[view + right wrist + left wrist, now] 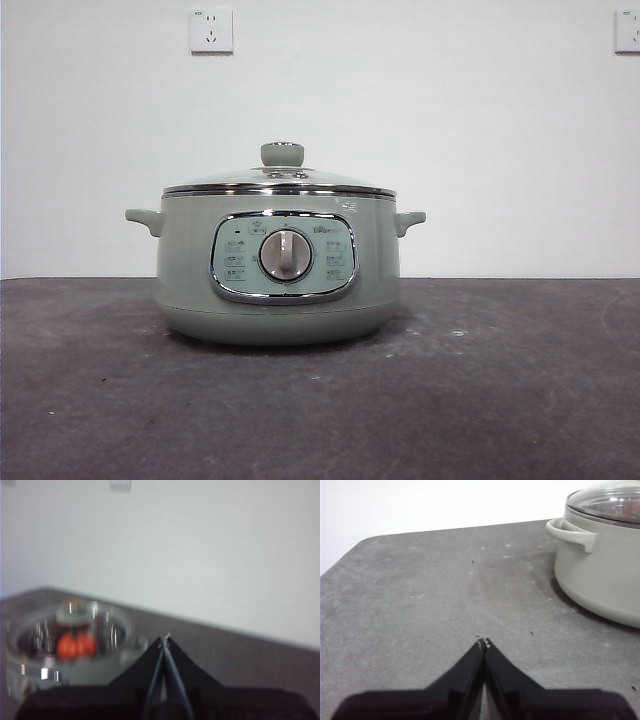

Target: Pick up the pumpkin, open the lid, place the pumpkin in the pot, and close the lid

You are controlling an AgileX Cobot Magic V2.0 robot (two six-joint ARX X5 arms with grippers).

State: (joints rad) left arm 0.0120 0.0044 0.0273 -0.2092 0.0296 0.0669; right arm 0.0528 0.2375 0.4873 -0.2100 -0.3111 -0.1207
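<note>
The dark grey speckled table (520,400) runs bare in front of the large pale sage-green electric pot (190,270), which stands at its middle. The round glass lid with chrome rim and sage knob (282,154) sits closed on the pot. Through the glass, the small orange-red pumpkin (76,645) lies inside. The left gripper (483,642) hangs clenched, empty, above the table beside the pot; the right gripper (165,639) is pinched together, empty, well clear of the lid.

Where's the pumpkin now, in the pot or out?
In. The right wrist view shows the orange pumpkin through the glass lid, which sits on the pot.
</note>
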